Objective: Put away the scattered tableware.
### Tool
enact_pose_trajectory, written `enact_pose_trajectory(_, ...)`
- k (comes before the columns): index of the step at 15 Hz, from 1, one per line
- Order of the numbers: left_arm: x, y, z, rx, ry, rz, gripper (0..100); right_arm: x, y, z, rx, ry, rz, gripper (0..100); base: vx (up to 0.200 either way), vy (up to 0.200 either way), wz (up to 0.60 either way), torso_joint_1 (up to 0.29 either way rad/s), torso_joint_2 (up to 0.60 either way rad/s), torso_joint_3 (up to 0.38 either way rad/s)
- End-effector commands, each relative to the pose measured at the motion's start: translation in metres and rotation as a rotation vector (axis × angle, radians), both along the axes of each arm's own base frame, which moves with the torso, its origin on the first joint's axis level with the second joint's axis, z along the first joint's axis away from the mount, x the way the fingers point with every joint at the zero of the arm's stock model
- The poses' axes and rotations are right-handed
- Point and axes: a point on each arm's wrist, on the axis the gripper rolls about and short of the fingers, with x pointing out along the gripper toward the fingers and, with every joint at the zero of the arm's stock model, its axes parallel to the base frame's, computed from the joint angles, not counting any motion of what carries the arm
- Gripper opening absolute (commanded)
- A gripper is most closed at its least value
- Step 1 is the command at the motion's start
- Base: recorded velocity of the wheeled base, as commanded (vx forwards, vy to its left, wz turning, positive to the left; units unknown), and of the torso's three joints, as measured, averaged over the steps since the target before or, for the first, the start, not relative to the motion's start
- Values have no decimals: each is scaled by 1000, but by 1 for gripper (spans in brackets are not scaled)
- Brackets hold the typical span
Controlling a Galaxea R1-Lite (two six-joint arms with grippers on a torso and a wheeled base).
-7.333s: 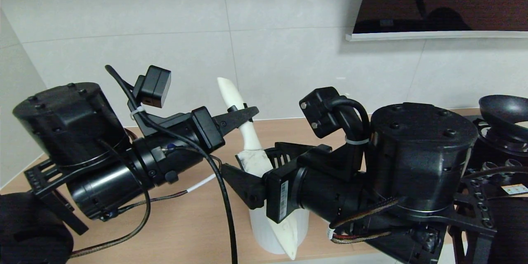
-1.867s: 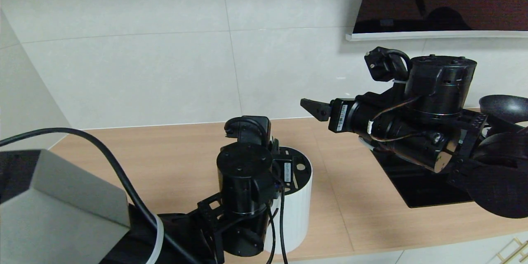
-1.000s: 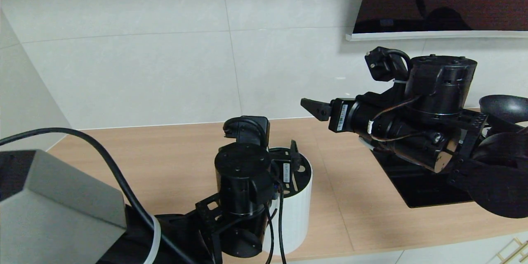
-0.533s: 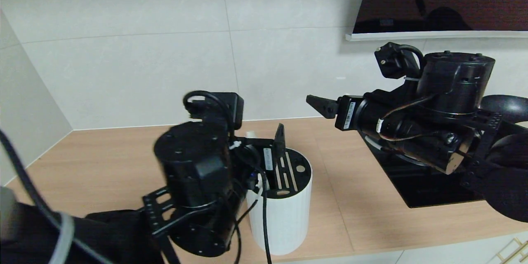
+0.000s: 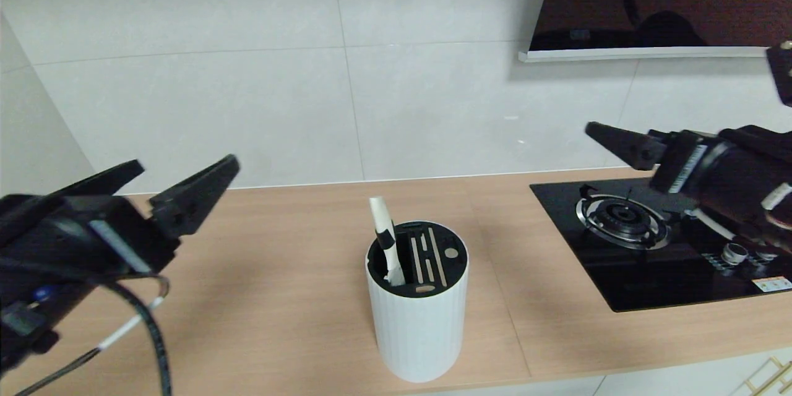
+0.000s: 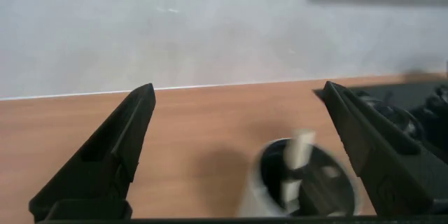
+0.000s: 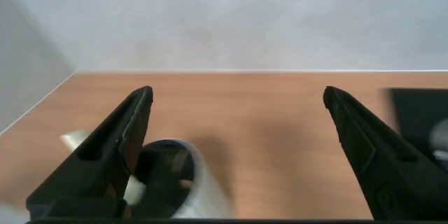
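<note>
White ribbed cylindrical knife holder (image 5: 421, 322) on wooden table (image 5: 278, 297), below and between both tools. White-handled knife (image 5: 385, 238) seated in slot, apparently stowed. Left tool (image 5: 184, 165) and right tool (image 7: 236, 94) wide open, empty. Remaining work undeterminable.

Open passage over counter (image 5: 266, 297) left of holder (image 5: 422, 322); white handle (image 5: 382, 223) juts above holder top; stove (image 5: 643, 281) near on right.

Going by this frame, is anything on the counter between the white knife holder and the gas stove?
Nothing: in the head view, the wooden countertop between the white knife holder and the gas stove is bare.
</note>
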Motion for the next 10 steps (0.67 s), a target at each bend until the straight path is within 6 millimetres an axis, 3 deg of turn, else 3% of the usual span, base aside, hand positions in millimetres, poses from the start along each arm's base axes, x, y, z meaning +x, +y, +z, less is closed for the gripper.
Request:
enact_pose_trajectory(1, -55, 54, -11, -23, -52, 86, 100, -54, -53, -3, 11, -93, -140, 100, 0, 0, 0, 0, 0, 0)
enact_pose_trajectory(4, -100, 81, -29, 7, -24, 140, 100, -96, -81, -11, -87, -197, -273, 100, 0, 0, 0, 0, 0, 0)
enact_pose_trajectory(5, -124, 90, -35, 20, -29, 165, 100, -123, -91, -22, -112, -230, -327, 100, 0, 0, 0, 0, 0, 0)
enact_pose_trajectory(6, -137, 93, -41, 76, -26, 217, 100, -143, -97, -27, -122, -237, -359, 100, 0, 0, 0, 0, 0, 0)
enact_pose_trajectory(7, -140, 94, -42, 90, -29, 229, 100, -147, -98, -28, -123, -237, -365, 100, 0, 0, 0, 0, 0, 0)
enact_pose_trajectory(8, -158, 96, -49, 174, -82, 313, 100, -179, -105, -35, -121, -258, -423, 100, 0, 0, 0, 0, 0, 0)
enact_pose_trajectory(10, -172, 95, -52, 188, -140, 381, 100, -211, -107, -40, -112, -336, -495, 100, 0, 0, 0, 0, 0, 0)
